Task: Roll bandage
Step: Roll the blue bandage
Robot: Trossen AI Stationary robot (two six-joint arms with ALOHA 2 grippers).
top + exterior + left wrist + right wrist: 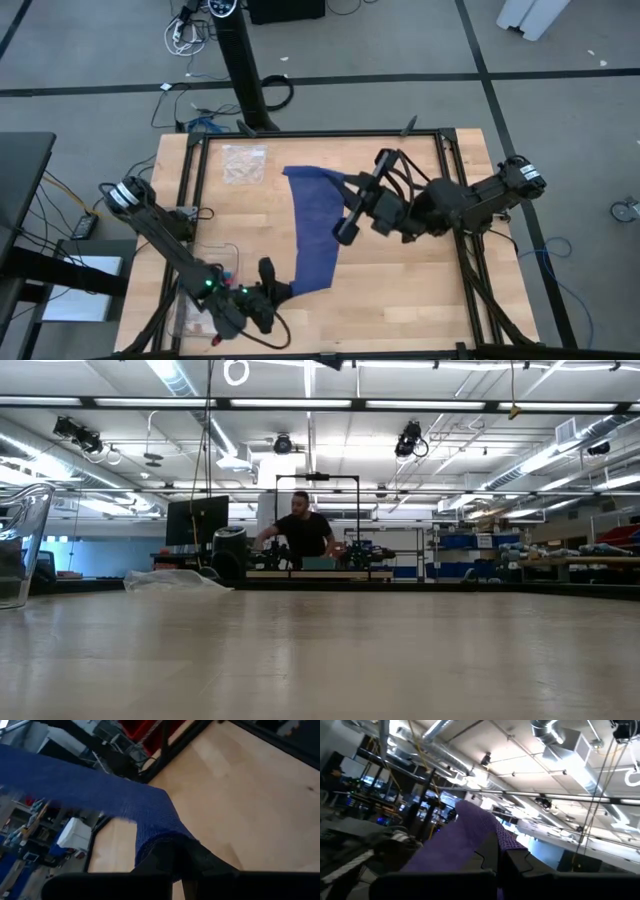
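Observation:
The dark navy-blue bandage (pixel 315 225) is a long flat band running from the table's far side toward its near edge, and it is held up between both grippers. It does not appear in the low view. My left gripper (pixel 280 290) is shut on the bandage's near end (pixel 150 815). My right gripper (pixel 344 230) is shut on the bandage at its right edge, at the far end. In the right wrist view the bandage (pixel 455 840) runs away from the fingers, with the ceiling behind it. My left gripper pinches the bandage's near end (pixel 162 837) between its two fingers, coming in low from the table's near left. The cloth bunches at the fingers and then stretches away, wide and clear of the table. My right gripper pinches the bandage's right edge (pixel 502 837) between its two fingers. It comes from the table's right side with the fingers tilted upward. The band rises away from the fingers; whether it is one layer or several, I cannot tell.
A clear plastic bag (pixel 243 163) lies at the far left of the wooden table (pixel 400 300). A clear container (pixel 205 275) stands at the near left, by my left arm. Black frame rails (pixel 455 180) run along the table's sides. A person (pixel 300 530) works in the room beyond.

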